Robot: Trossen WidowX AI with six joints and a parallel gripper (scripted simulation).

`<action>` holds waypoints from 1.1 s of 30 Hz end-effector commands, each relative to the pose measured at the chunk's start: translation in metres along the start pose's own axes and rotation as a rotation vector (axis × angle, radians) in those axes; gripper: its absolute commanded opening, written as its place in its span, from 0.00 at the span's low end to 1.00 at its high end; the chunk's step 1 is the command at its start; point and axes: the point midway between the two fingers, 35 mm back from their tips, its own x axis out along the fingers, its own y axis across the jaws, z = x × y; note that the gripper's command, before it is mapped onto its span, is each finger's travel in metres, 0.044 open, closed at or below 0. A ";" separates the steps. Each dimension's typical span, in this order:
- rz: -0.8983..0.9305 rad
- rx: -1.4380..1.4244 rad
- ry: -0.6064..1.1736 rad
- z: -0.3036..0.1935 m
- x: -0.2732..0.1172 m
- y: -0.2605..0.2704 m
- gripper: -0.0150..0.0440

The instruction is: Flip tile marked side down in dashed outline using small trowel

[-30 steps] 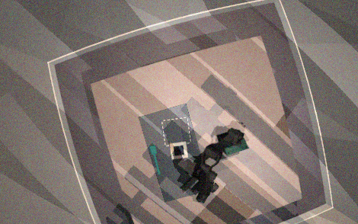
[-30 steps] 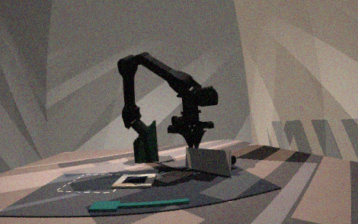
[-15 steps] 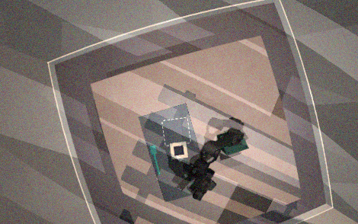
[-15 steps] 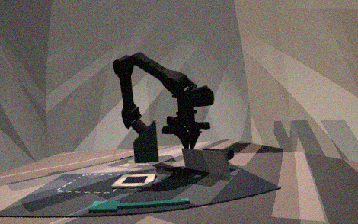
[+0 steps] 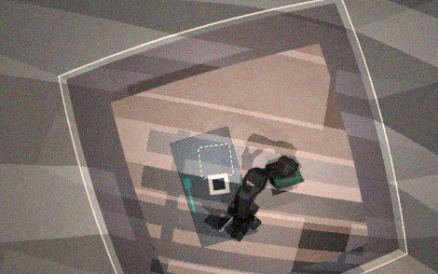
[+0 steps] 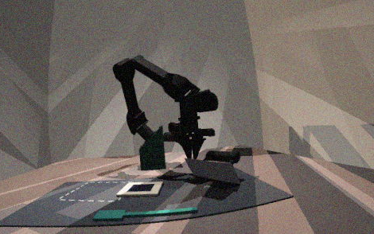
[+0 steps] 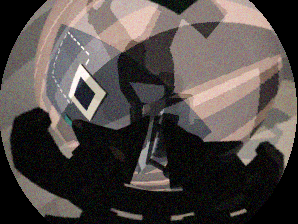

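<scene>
The tile (image 5: pixel 218 184) (image 6: pixel 140 188) (image 7: pixel 86 94), white-rimmed with a dark square facing up, lies flat on the grey mat (image 5: pixel 181 149) (image 6: pixel 258 191) just outside the dashed outline (image 5: pixel 215 144) (image 6: pixel 72 191) (image 7: pixel 75 37). A grey trowel (image 6: pixel 214 170) (image 5: pixel 215 221) with a dark round handle is held up in my gripper, its blade tilted. My gripper (image 6: pixel 192 155) (image 7: pixel 157 119) hangs point-down and holds the trowel. Its fingers are closed on the trowel.
A long teal flat tool (image 5: pixel 190 196) (image 6: pixel 144 213) lies at the mat's near edge in the exterior view. The arm's green base block (image 5: pixel 289 179) (image 6: pixel 152 153) stands on the table beside the mat. A pale raised border (image 5: pixel 69 121) rings the table.
</scene>
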 end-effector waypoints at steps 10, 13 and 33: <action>0.001 0.000 -0.001 0.000 0.000 0.015 0.42; 0.001 0.000 -0.001 0.000 0.000 0.016 0.42; -0.002 0.000 0.004 0.002 -0.021 -0.068 0.42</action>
